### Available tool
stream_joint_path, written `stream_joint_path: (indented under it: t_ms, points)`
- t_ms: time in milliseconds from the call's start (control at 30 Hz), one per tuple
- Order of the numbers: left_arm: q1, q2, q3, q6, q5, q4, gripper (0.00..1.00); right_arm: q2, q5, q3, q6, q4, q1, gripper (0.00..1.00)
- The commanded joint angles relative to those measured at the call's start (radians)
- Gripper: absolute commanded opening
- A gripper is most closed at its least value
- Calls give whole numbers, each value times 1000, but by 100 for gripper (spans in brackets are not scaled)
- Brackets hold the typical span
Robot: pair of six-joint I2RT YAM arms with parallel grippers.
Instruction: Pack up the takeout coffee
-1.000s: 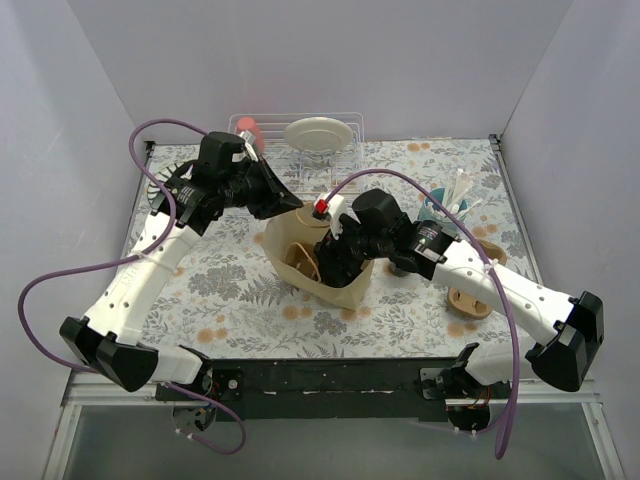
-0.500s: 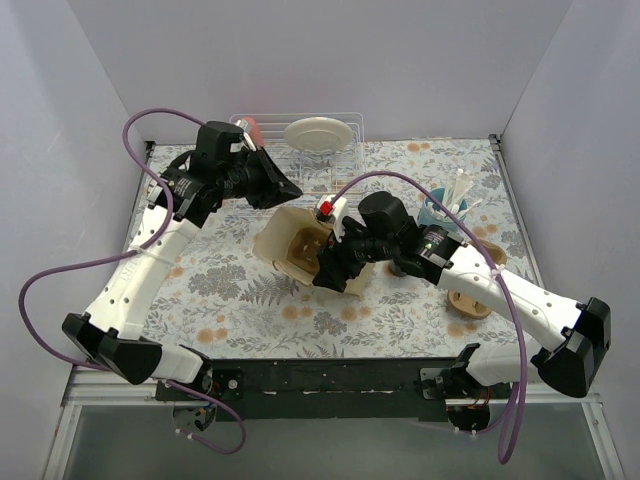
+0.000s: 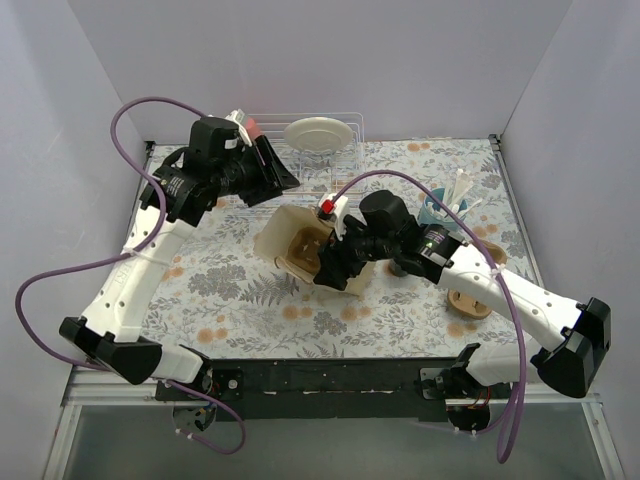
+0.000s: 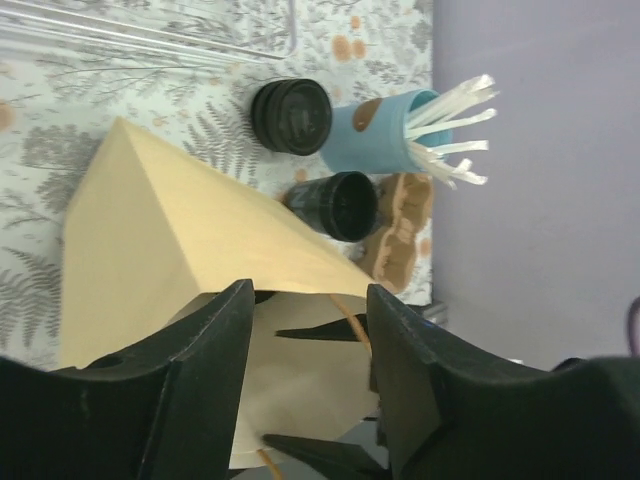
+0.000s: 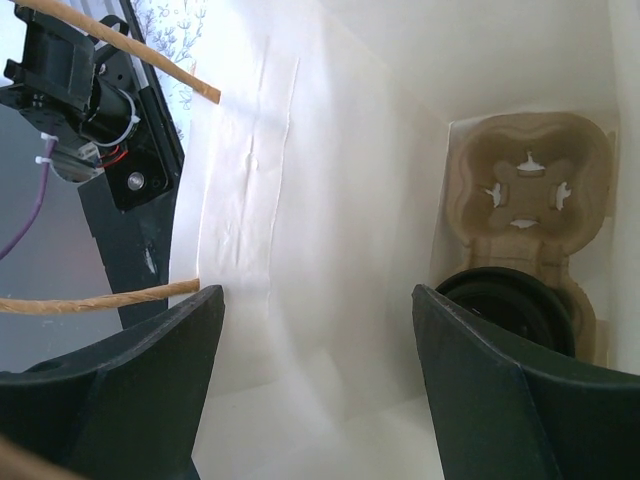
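Observation:
The brown paper bag (image 3: 283,238) stands upright in mid-table, its mouth facing up. My right gripper (image 3: 332,264) is open inside that mouth; the right wrist view (image 5: 318,400) shows nothing between its fingers. Deep in the bag sits a moulded pulp cup carrier (image 5: 528,185) with a round black cup (image 5: 510,305) in one pocket. My left gripper (image 3: 283,177) is open and empty, raised behind the bag (image 4: 170,240). Its wrist view (image 4: 305,340) shows a lidded black cup (image 4: 291,115) and an open black cup (image 4: 342,205) standing on the table beyond the bag.
A light-blue cup of white sticks (image 4: 395,135) stands beside the two black cups, with a brown pulp carrier (image 4: 400,235) next to it. A wire dish rack (image 3: 330,160) with a white plate (image 3: 318,133) and a red tumbler (image 3: 248,128) stands at the back.
My left gripper has drawn up and back from the bag's rim toward the dish rack. The bag's rim has shifted slightly left. My right gripper stays in the bag's mouth.

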Motion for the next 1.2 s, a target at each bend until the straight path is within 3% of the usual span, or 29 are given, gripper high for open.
stream_joint_path:
  t_ms: [0, 167, 367, 633, 800, 900, 1167]
  points:
    - [11, -44, 17, 175, -119, -122, 50, -11, -26, 26, 0, 17, -21, 83]
    - [27, -76, -57, 257, -130, -191, 52, -18, -74, 29, 5, 16, -52, 82]
    - [28, -130, -179, 272, -50, -150, 52, -14, -141, 44, 3, -1, -78, 81]
    - [28, -127, -239, 285, -76, -130, 46, 12, -201, 97, 0, -38, -101, 79]
    - [28, -121, -215, 282, -33, -134, 16, 34, -204, 143, 32, -52, -106, 77]
    - [28, -131, -210, 260, -6, -145, 7, 38, -256, 144, 72, -27, -106, 76]
    - [30, -154, -203, 202, 4, -202, 0, 77, -407, 198, 98, -68, -120, 76]
